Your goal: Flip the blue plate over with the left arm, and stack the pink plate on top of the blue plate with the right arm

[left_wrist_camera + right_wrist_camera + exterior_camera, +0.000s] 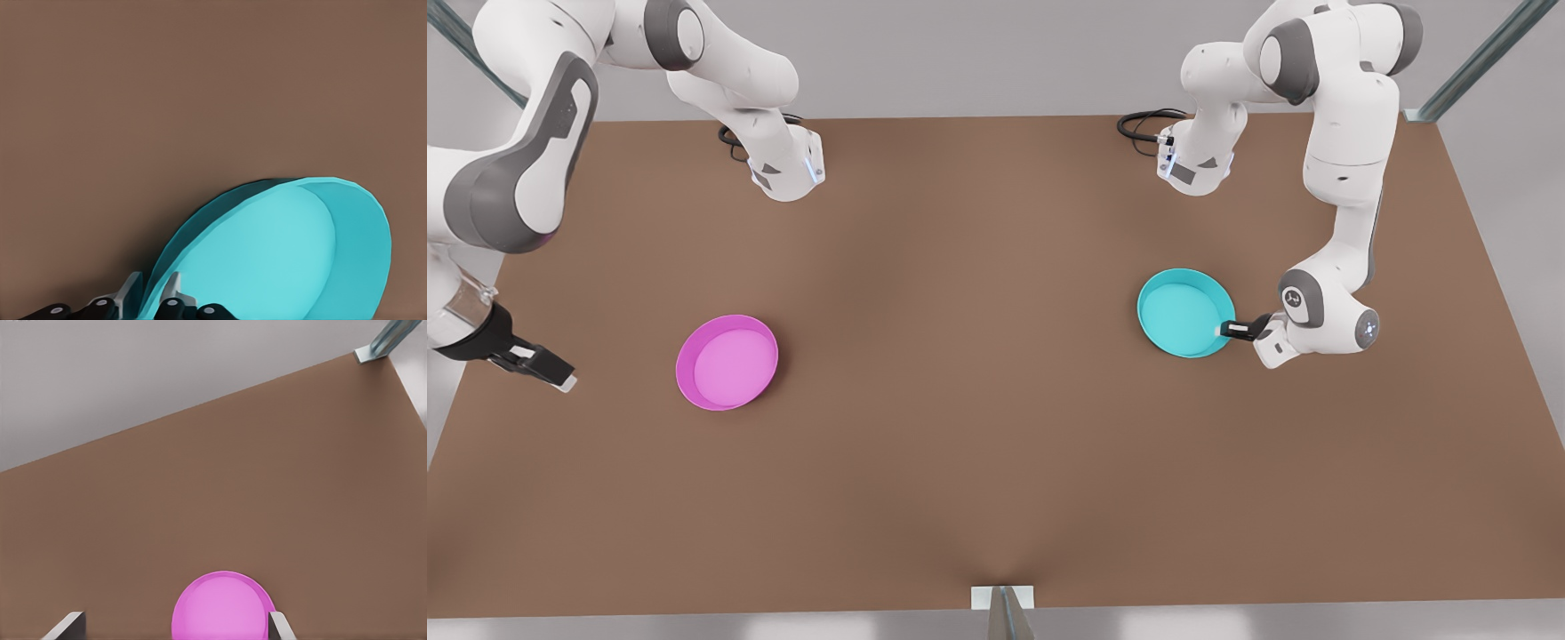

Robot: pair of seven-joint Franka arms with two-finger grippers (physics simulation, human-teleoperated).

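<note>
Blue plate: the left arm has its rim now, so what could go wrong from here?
1. The left gripper pinches only the edge of the blue plate, fingers straddling the rim; the plate could slip or swing during the flip.
2. The pink plate lies far across the table. The right gripper, open, waits beside it, so stacking needs a long carry.

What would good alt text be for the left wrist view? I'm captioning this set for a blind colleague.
The left pincer grips the rim of the blue plate, one finger inside the rim and one outside. The plate is tilted, its hollow side facing the camera, above the plain brown table.
</note>
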